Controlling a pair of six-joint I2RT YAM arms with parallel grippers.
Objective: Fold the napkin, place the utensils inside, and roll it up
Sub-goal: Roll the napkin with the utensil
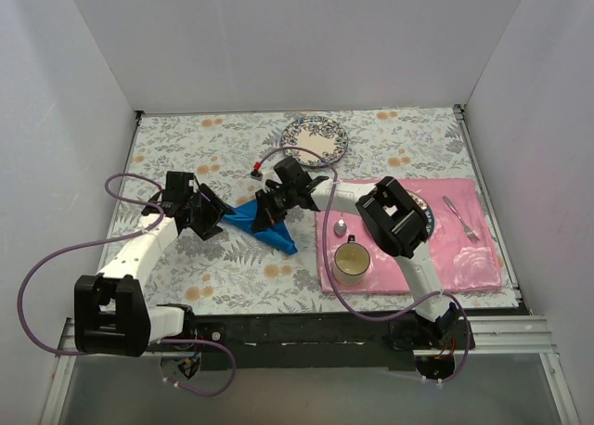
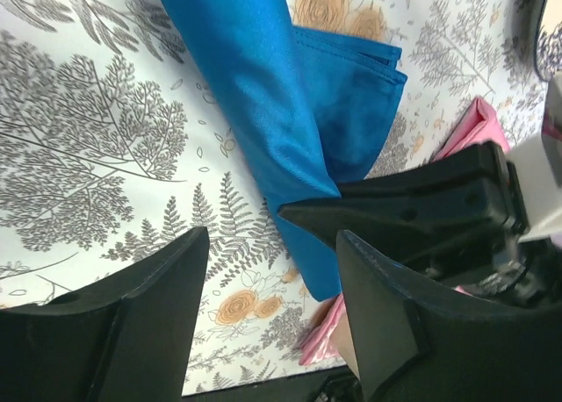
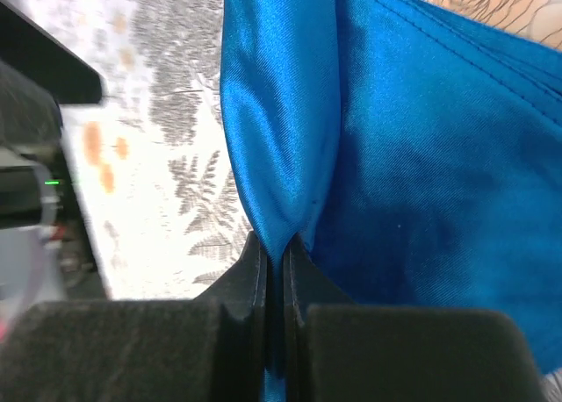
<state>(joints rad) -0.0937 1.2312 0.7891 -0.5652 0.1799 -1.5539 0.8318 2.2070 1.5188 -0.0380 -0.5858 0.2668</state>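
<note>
The bright blue napkin [image 1: 267, 226] lies folded on the floral desk [image 1: 186, 147] just left of the pink placemat [image 1: 464, 258]. One glossy fold is raised into a ridge and pinched between the closed fingers of the right hand [image 3: 279, 257], with its stacked, hemmed layers spread flat beside it. A slim silver fork [image 1: 461, 218] lies flat on the placemat's right side, well apart from the napkin.

left arm [image 1: 139, 251]: reaches forward and inward from its base | left claw [image 2: 272, 240]: angled down, fingers apart, gripping nothing | right arm [image 1: 408, 249]: bent, forearm stretched leftward | right claw [image 3: 274, 253]: fingers pressed together on a napkin [image 3: 421, 156] fold | claws near each other
</note>
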